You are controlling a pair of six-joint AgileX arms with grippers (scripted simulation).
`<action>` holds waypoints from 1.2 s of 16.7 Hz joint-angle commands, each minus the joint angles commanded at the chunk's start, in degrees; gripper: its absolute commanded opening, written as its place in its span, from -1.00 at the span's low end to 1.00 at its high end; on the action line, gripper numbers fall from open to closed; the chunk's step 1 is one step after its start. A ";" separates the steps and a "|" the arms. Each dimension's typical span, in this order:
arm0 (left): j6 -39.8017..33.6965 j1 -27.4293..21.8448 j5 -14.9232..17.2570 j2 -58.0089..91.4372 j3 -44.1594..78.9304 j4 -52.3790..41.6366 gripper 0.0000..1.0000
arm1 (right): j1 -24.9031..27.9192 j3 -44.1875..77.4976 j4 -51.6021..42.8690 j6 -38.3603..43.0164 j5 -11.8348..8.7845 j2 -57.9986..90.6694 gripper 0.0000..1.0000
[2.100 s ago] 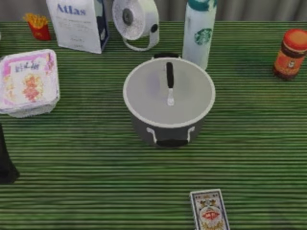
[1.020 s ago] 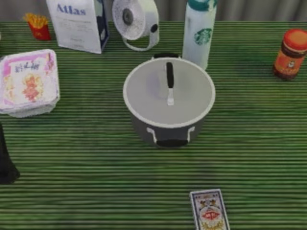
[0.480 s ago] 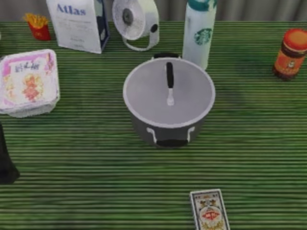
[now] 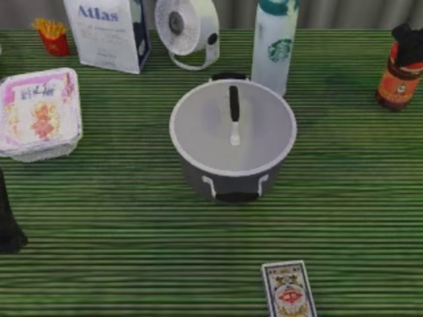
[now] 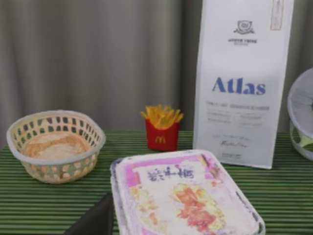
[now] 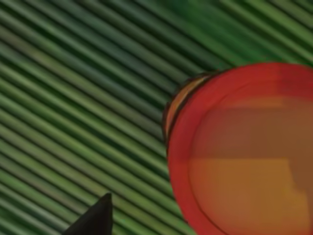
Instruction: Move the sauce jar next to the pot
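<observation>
Right gripper [image 4: 404, 34] sits directly above the sauce jar [image 4: 398, 82]; its finger spread can't be judged. Starbucks bottle [image 4: 275, 43] stands behind the pot [image 4: 232, 139].

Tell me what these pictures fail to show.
- Sauce jar lid, top view: covered by the right gripper, whose fingers cannot be made out.
- Jar body, right wrist view: hidden under its own lid.
- Left gripper, top view: cut off by the edge.

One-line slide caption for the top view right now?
Right gripper above the sauce jar at the table's right edge, well apart from the lidded pot; left arm parked at left.
</observation>
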 joint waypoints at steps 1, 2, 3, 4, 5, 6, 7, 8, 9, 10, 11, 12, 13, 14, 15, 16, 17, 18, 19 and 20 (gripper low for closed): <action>0.00 0.00 0.00 0.00 0.00 0.00 1.00 | 0.07 2.24 -0.55 -0.62 -0.24 1.99 1.00; 0.00 0.00 0.00 0.00 0.00 0.00 1.00 | 0.13 3.77 -0.88 -1.07 -0.42 3.34 1.00; 0.00 0.00 0.00 0.00 0.00 0.00 1.00 | 0.16 4.67 -1.05 -1.33 -0.52 4.11 1.00; 0.00 0.00 0.00 0.00 0.00 0.00 1.00 | 0.18 5.02 -1.12 -1.44 -0.56 4.41 1.00; 0.00 0.00 0.00 0.00 0.00 0.00 1.00 | 0.18 5.02 -1.12 -1.44 -0.56 4.41 1.00; 0.00 0.00 0.00 0.00 0.00 0.00 1.00 | 0.18 5.02 -1.12 -1.44 -0.56 4.41 1.00; 0.00 0.00 0.00 0.00 0.00 0.00 1.00 | 0.18 5.02 -1.12 -1.44 -0.56 4.41 1.00; 0.00 0.00 0.00 0.00 0.00 0.00 1.00 | 0.18 5.02 -1.12 -1.44 -0.56 4.41 1.00; 0.00 0.00 0.00 0.00 0.00 0.00 1.00 | -0.17 4.84 -1.04 -1.37 -0.48 4.43 1.00; 0.00 0.00 0.00 0.00 0.00 0.00 1.00 | -0.10 4.71 -0.83 -1.39 -0.49 4.48 1.00; 0.00 0.00 0.00 0.00 0.00 0.00 1.00 | 0.08 4.23 -0.10 -1.38 -0.51 4.67 1.00; 0.00 0.00 0.00 0.00 0.00 0.00 1.00 | 0.27 3.47 1.02 -1.30 -0.51 4.98 1.00; 0.00 0.00 0.00 0.00 0.00 0.00 1.00 | 0.47 2.52 2.38 -1.16 -0.48 5.36 1.00; 0.00 0.00 0.00 0.00 0.00 0.00 1.00 | 0.65 1.50 3.85 -0.98 -0.43 5.78 1.00; 0.00 0.00 0.00 0.00 0.00 0.00 1.00 | 0.82 0.52 5.26 -0.80 -0.38 6.18 1.00; 0.00 0.00 0.00 0.00 0.00 0.00 1.00 | 0.97 -0.33 6.47 -0.65 -0.34 6.52 1.00; 0.00 0.00 0.00 0.00 0.00 0.00 1.00 | 1.08 -0.95 7.35 -0.54 -0.31 6.77 1.00; 0.00 0.00 0.00 0.00 0.00 0.00 1.00 | 1.12 -1.22 7.74 -0.49 -0.29 6.88 1.00; 0.00 0.00 0.00 0.00 0.00 0.00 1.00 | 1.12 -1.22 7.75 -0.49 -0.29 6.88 1.00; 0.00 0.00 0.00 0.00 0.00 0.00 1.00 | 1.12 -1.22 7.75 -0.49 -0.29 6.88 1.00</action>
